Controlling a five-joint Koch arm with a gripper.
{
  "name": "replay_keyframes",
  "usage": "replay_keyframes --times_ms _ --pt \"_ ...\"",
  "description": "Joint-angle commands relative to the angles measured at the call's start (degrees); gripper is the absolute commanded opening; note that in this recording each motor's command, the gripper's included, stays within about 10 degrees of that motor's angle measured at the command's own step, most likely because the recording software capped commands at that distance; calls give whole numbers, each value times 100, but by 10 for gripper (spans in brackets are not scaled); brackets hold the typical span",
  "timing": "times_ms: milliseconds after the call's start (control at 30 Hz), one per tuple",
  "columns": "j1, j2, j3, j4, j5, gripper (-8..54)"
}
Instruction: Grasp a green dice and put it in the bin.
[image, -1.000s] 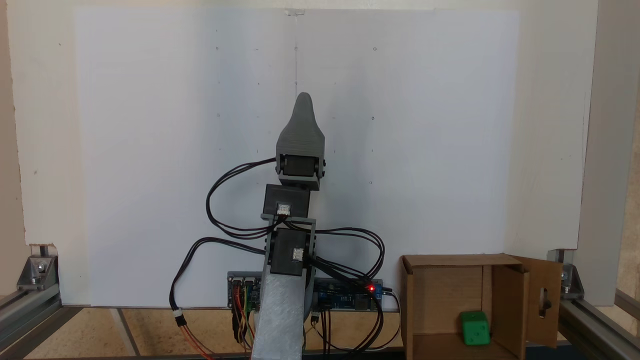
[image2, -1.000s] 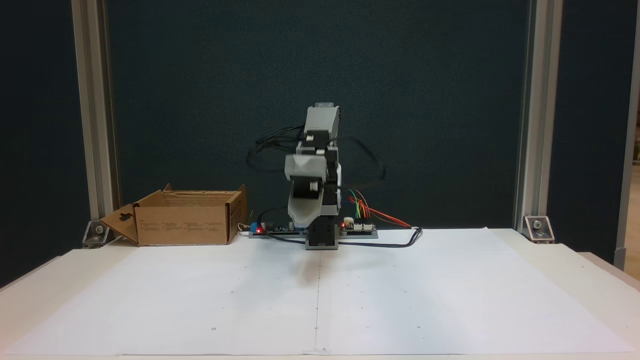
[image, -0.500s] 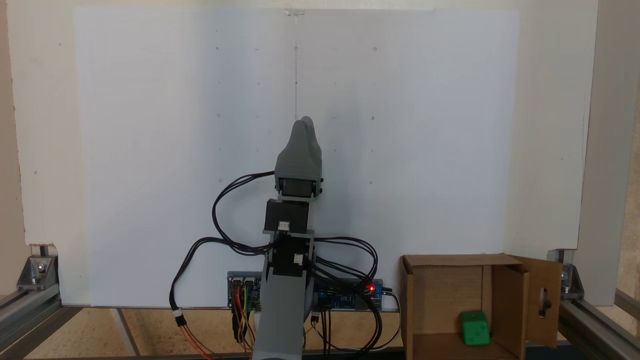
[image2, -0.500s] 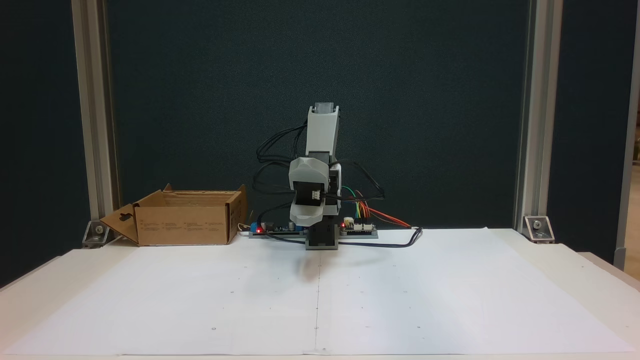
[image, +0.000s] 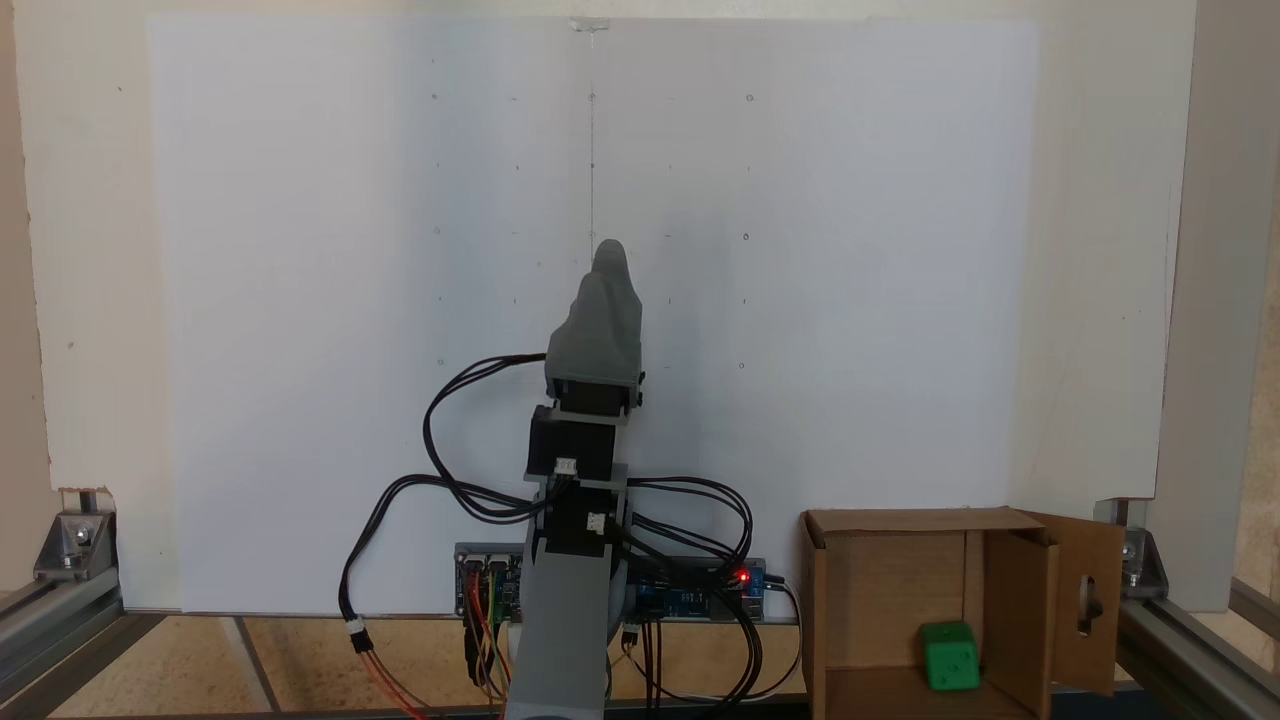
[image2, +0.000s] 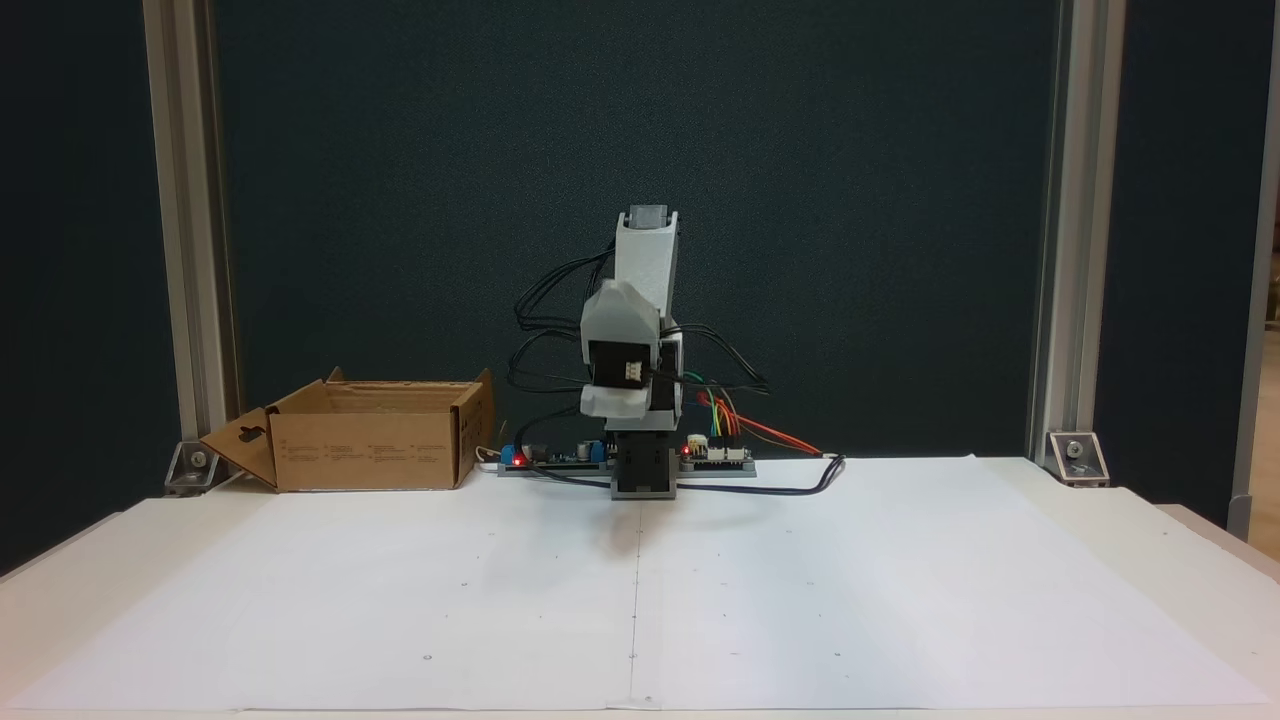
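The green dice (image: 949, 656) lies on the floor of the bin (image: 900, 522), the brown cardboard box at the lower right of a fixed view; it sits against the box's inner right wall, by the flap with the keyhole cut-out (image: 1088, 600). Judged from that, the drop looks done and the task close to finished.

The gripper (image: 608, 255) is folded in over the arm's base, near the middle of the frame, with its tip pointing toward the top of the picture over the white paper sheet (image: 300, 300). Its 2 jaws lie one behind the other, so I cannot tell how far apart they stand; nothing green shows at them.

The dice lies well to the right of and below the gripper in that view. In the facing view the bin (image2: 365, 440) stands at the left, the gripper (image2: 615, 400) at centre, well apart.
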Motion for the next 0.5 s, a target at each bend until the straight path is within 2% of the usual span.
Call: replay_keyframes --times_ms 0,67,467 --pt "9 642 281 -343 53 440" --pt "26 633 281 -316 457 440" --pt "35 624 281 -272 466 445"
